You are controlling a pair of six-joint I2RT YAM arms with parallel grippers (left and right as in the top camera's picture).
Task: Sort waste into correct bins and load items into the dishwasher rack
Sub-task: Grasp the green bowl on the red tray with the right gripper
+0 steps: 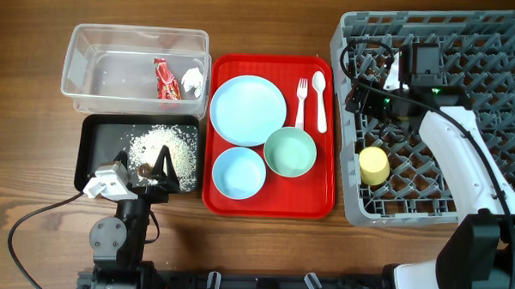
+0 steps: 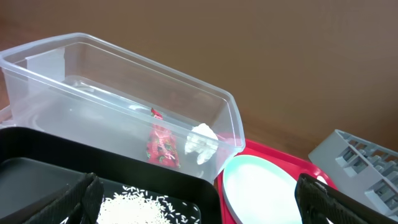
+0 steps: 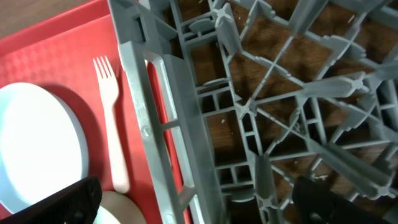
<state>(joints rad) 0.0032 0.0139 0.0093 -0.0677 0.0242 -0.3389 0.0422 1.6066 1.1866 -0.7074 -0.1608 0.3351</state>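
Hovering overhead, my right claw (image 1: 367, 80) hangs spread and empty above the rack (image 1: 500, 93), cup (image 1: 373, 166) racked nearer me. Left wrist: my left claw (image 2: 198, 183) gapes empty over rice (image 2: 134, 208), wrapper (image 2: 163, 144) ahead. Right wrist: fork (image 3: 114, 130) lies left, likely next, needing a low pinch.

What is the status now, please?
Left gripper open, over black tray. Right gripper open, over dishwasher rack; yellow cup already in it. Plate, blue bowl, green bowl, fork, spoon wait on red tray. Nothing blocking.
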